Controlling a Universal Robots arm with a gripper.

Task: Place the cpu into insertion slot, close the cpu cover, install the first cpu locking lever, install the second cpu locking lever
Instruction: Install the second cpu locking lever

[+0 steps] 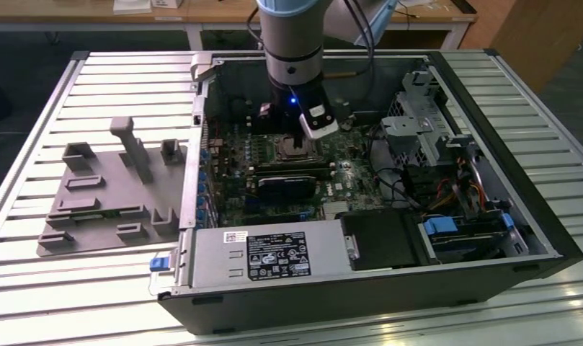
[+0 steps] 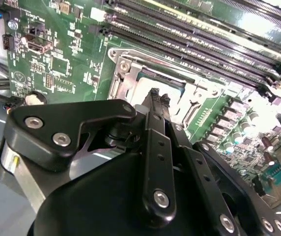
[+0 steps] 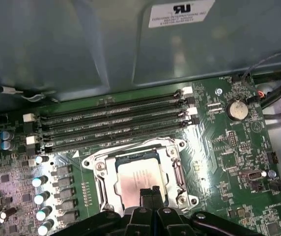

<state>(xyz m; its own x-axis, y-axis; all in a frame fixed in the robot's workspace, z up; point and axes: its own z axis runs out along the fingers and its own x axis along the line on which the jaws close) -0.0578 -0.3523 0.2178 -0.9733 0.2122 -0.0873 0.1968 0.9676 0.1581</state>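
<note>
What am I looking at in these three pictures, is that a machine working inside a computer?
Yes. A robot arm reaches down into an open computer case lying on a slatted table. One camera looks on from outside; two ride near the arm's wrist. The gripper hangs just over the insertion slot on the green motherboard. The silvery cpu already sits in that socket, framed by the cpu cover. Beside it run long black memory slots. A grey parts holder lies beside the case.

Open from above over the insertion slot (image 3: 139, 172), with the claw (image 3: 150, 192) already low over the cpu (image 3: 138, 179). Hemmed by memory slots (image 3: 113, 125) just beside the socket, the case wall (image 3: 81, 44) beyond, and a drive cage (image 1: 421, 119) and cables (image 1: 416, 194) toward the exterior view's right.
</note>
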